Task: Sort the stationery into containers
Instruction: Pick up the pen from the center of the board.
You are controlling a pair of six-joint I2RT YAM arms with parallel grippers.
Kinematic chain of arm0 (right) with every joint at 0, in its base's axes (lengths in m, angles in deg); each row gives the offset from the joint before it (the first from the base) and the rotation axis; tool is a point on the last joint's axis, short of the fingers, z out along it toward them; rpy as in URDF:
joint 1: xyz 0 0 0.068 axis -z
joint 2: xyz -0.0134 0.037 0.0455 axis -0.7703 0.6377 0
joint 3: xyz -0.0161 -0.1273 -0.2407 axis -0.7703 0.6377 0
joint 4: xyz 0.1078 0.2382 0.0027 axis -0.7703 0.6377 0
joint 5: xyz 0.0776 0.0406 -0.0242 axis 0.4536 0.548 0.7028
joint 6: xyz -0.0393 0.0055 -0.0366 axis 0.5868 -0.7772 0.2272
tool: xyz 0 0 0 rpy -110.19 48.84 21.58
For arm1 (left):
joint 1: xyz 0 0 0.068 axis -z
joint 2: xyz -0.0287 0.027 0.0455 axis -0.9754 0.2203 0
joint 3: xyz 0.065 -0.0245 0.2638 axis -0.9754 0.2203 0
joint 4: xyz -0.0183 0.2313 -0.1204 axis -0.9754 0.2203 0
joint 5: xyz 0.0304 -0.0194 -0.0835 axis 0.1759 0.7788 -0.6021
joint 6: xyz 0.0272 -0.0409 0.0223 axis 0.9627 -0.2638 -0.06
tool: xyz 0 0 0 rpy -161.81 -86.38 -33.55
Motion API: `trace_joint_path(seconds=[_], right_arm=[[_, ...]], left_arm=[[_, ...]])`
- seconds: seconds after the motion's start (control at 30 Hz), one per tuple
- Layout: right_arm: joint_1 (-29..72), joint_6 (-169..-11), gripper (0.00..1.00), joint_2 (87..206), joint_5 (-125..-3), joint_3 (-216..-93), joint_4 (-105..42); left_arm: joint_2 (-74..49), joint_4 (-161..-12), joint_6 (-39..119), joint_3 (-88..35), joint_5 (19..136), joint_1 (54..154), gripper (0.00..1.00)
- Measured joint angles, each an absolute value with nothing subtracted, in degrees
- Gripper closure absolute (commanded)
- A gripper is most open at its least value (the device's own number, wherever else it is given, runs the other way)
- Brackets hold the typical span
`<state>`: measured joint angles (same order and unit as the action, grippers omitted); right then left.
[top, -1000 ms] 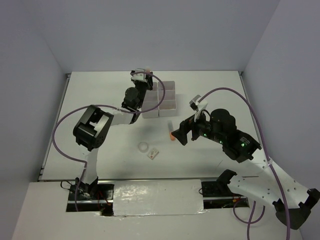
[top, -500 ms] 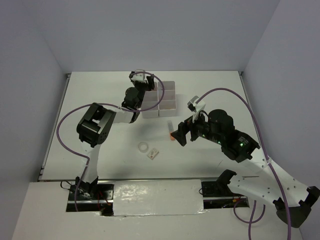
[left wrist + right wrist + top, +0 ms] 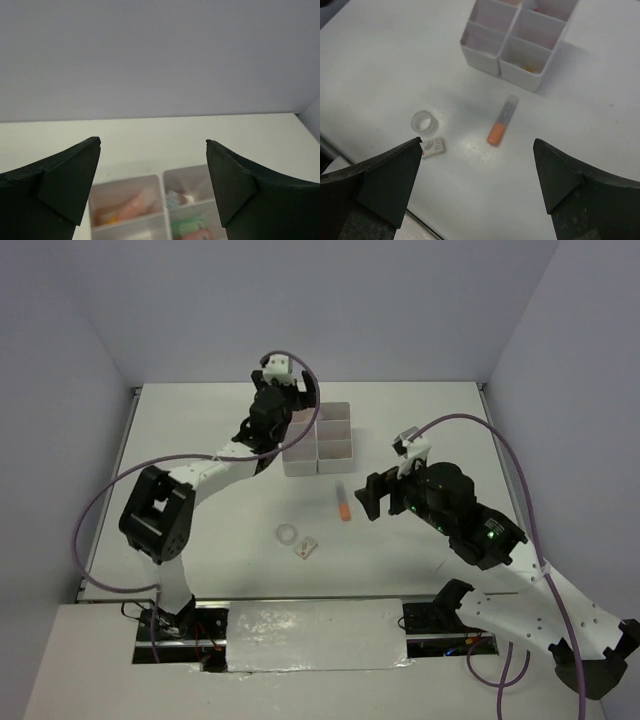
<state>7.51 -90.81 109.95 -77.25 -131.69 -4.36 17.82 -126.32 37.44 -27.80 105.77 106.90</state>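
— What's the setting?
— A white table (image 3: 200,430) closed in by plain grey-lilac walls (image 3: 330,310). Toward its far side stands a white block of six open boxes (image 3: 335,440), two by three.
— Where is the stationery?
— Three pieces lie on the table, on the near side of the block. An orange highlighter (image 3: 501,126) with a clear cap lies closest to it, capped end pointing at the boxes. Farther from the block and off to the left are a clear tape ring (image 3: 424,122) and, just beside it, a small white eraser (image 3: 434,147) with pink marks.
— Anything in the boxes?
— The left wrist view shows a peach highlighter (image 3: 132,205) in one compartment and something green in another, diagonal to it; it is too blurred to say more.
— And the arms?
— The left gripper (image 3: 152,145) hangs above the block's far left corner, jaws spread wide, holding nothing. The right gripper (image 3: 476,142) hovers on the near side of the block, just right of the orange highlighter, fingers likewise wide apart and empty.
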Motion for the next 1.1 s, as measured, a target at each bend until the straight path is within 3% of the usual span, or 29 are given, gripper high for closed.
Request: trace_joint_path(seconds=[0.27,0.53,0.8,1.1], right_arm=[[7.51,-93.81,0.00,103.92,-88.76,-131.93,-3.71],[7.51,-94.03,0.00,103.46,-90.34,-131.96,-3.40],[7.51,-94.01,0.00,100.73,-88.13,-131.82,-3.44],[7.51,-94.03,0.00,99.20,-86.08,-131.72,-3.84]], left_arm=[[6.59,-86.32,18.36,-38.05,118.88,127.97,0.01],[31.16,-52.86,0.79,-60.22,122.55,131.88,0.04],[38.48,-45.65,-4.11,-61.55,119.41,131.23,0.07],[40.60,-47.75,-6.71,-57.75,114.84,128.37,0.20]])
